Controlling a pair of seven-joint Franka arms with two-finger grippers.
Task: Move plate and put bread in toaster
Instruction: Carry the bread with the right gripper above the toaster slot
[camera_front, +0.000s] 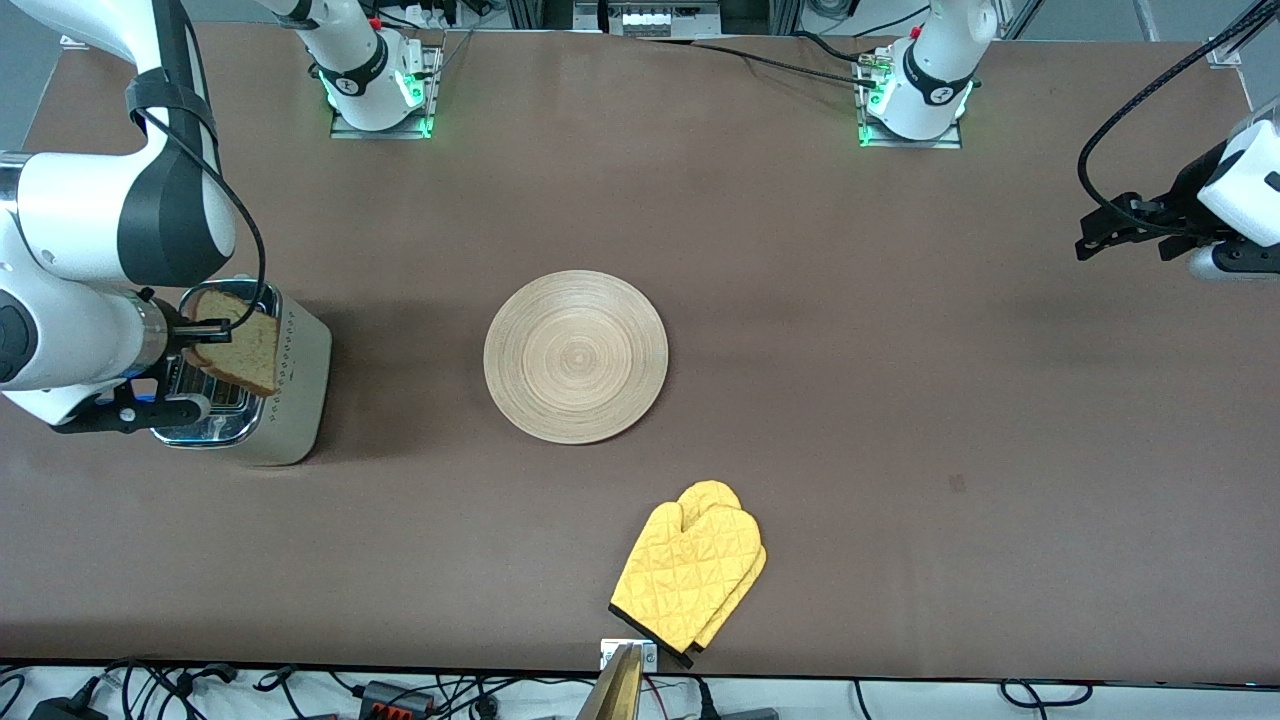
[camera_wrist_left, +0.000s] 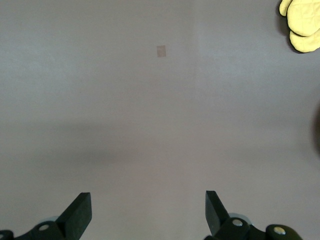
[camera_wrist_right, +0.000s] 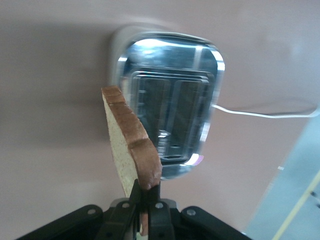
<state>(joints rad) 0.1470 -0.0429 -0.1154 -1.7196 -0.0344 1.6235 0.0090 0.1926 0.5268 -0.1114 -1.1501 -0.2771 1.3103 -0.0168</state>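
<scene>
In the front view, the toaster (camera_front: 262, 400) stands at the right arm's end of the table, and the right gripper (camera_front: 207, 332) hangs over its chrome top, fingers clamped on the bread (camera_front: 238, 341), which is held on edge and tilted above the slots. The plate (camera_front: 576, 356) lies flat on the table (camera_front: 900, 400), well apart from the toaster toward the left arm's end, and a yellow oven mitt (camera_front: 690, 570) lies nearer the front camera than the plate. The left gripper (camera_front: 1135, 228) waits up in the air over the left arm's end of the table. In the left wrist view, the left gripper (camera_wrist_left: 148, 212) is spread wide and holds nothing, with bare table (camera_wrist_left: 150, 125) below and the oven mitt (camera_wrist_left: 300, 25) at the picture's edge. In the right wrist view, the right gripper (camera_wrist_right: 142, 210) pinches the bread (camera_wrist_right: 131, 145) by one crust edge, the slice upright over the toaster (camera_wrist_right: 170, 102), beside its two slots.
</scene>
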